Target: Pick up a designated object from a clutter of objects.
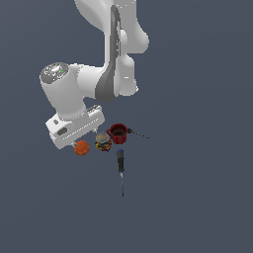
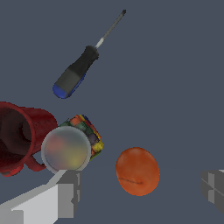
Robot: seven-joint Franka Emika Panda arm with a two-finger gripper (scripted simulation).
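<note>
The orange ball (image 1: 81, 147) lies on the grey floor at the exterior view's left end of the clutter. In the wrist view the ball (image 2: 137, 171) sits between my two fingers, one finger (image 2: 65, 194) beside the jar and the other (image 2: 214, 189) on the ball's far side, neither touching it. My gripper (image 2: 140, 192) is open and just above the ball; in the exterior view its fingertips show below the hand (image 1: 74, 127). The multicoloured jar (image 1: 103, 142) and the red mug (image 1: 118, 133) stand next to the ball.
A dark-handled screwdriver with a blue end (image 1: 120, 168) lies in front of the mug, also in the wrist view (image 2: 81, 70). A thin dark stick (image 1: 138, 134) lies by the mug. The jar's pale lid (image 2: 65, 148) is close to one finger.
</note>
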